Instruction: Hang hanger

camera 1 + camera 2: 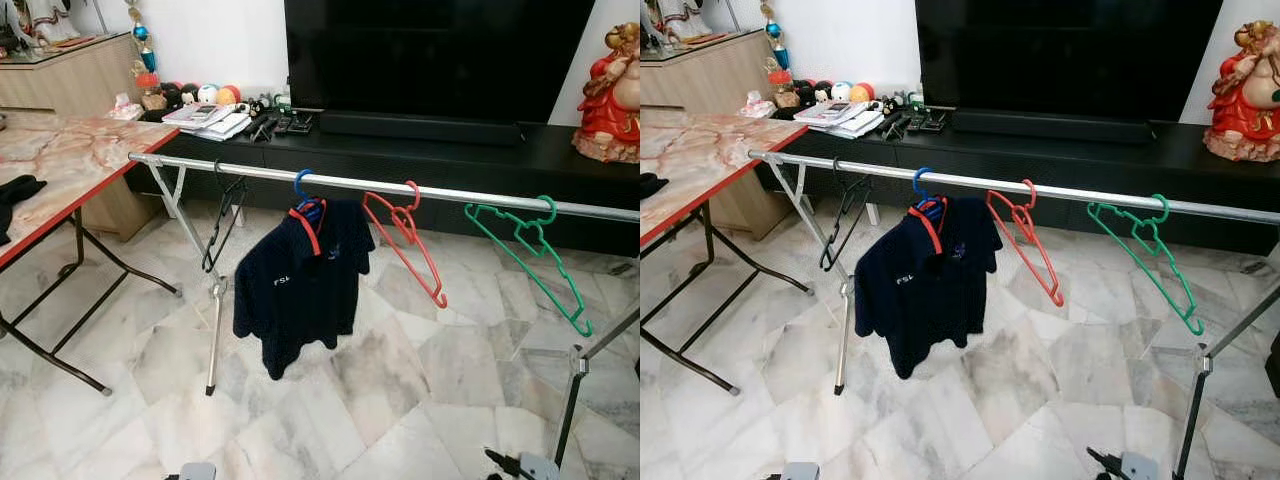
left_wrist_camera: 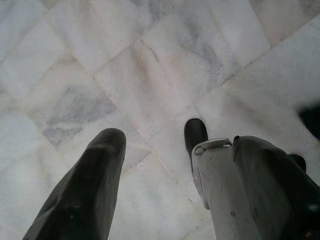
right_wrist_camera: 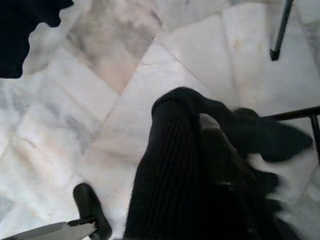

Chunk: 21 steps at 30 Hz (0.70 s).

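the right gripper (image 3: 200, 165) hangs low over the marble floor (image 3: 100, 100) with its fingers pressed on a black ribbed knit garment (image 3: 165, 175), a thin black bar, perhaps a hanger's, poking out beside it. the left gripper (image 2: 165, 175) hangs idle, fingers apart and holding nothing. the risks i judge: the limp knit could slide free as the arm lifts, or the load could snag the navy polo shirt (image 1: 300, 285) on its blue hanger (image 1: 303, 185). the metal rail (image 1: 480, 195) lies well above and ahead of the right gripper, carrying a black hanger (image 1: 225, 215), a red hanger (image 1: 405, 240) and a green hanger (image 1: 525, 250), with bare rail between them.
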{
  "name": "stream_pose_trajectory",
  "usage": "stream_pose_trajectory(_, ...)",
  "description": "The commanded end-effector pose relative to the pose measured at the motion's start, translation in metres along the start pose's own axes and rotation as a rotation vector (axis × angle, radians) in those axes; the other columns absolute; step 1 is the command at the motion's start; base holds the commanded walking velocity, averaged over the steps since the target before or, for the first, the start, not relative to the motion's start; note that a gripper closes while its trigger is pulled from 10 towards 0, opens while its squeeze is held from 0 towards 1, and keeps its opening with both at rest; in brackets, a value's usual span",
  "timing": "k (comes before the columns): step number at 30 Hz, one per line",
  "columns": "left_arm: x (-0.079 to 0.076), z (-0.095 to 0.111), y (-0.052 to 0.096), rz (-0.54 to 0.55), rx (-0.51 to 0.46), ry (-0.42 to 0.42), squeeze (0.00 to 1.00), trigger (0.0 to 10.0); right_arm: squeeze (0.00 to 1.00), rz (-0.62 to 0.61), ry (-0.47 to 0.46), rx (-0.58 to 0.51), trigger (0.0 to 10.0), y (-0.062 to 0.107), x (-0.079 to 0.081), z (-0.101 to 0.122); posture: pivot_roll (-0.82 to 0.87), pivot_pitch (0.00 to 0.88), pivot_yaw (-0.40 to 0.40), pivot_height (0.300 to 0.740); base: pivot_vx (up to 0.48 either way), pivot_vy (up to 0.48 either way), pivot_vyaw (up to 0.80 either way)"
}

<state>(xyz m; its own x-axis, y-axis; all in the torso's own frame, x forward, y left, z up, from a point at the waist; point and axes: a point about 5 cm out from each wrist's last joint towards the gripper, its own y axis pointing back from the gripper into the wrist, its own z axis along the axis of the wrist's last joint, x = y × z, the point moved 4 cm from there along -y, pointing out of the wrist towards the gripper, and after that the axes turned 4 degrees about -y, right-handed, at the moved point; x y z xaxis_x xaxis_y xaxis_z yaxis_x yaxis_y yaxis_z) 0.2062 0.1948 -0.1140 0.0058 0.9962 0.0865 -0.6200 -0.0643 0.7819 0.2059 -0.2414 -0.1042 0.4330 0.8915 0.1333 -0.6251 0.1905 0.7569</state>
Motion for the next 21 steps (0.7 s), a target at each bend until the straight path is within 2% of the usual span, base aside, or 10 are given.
stream_pose_trajectory(1, 0.002, -0.010, 0.002, -0.001, 0.039, -0.012, 0.00, 10.0, 0.00, 0.003, -0.015, -0.018, 10.0, 0.000, 0.004, 0.000, -0.04, 0.011, 0.044, 0.740, 0.000, 0.000, 0.00)
stream_pose_trajectory(8, 0.002, -0.012, 0.002, -0.009, 0.049, -0.028, 0.00, 10.0, 0.00, -0.012, -0.050, 0.023, 10.0, 0.003, 0.001, -0.019, -0.04, 0.000, 0.052, 0.740, 0.000, 0.000, 0.00)
stream_pose_trajectory(10, 0.003, -0.013, 0.002, -0.010, 0.050, -0.029, 0.00, 10.0, 0.00, -0.008, -0.036, 0.036, 10.0, 0.005, 0.001, -0.024, -0.04, 0.000, 0.052, 0.740, 0.000, 0.000, 0.00)
stream_pose_trajectory(11, 0.003, -0.012, 0.002, -0.010, 0.048, -0.028, 0.00, 10.0, 0.00, 0.005, 0.015, 0.050, 10.0, 0.005, 0.002, -0.028, -0.04, 0.000, 0.053, 0.740, 0.000, 0.000, 0.00)
stream_pose_trajectory(13, 0.003, -0.011, 0.002, -0.010, 0.047, -0.027, 0.00, 10.0, 0.00, 0.012, 0.048, 0.058, 10.0, 0.006, 0.002, -0.030, -0.04, 0.000, 0.054, 0.740, 0.000, 0.000, 0.00)
stream_pose_trajectory(21, 0.002, -0.009, 0.001, -0.012, 0.044, -0.025, 0.00, 10.0, 0.00, 0.026, 0.088, 0.059, 10.0, 0.005, 0.003, -0.028, -0.04, 0.006, 0.051, 0.740, 0.000, 0.000, 0.00)
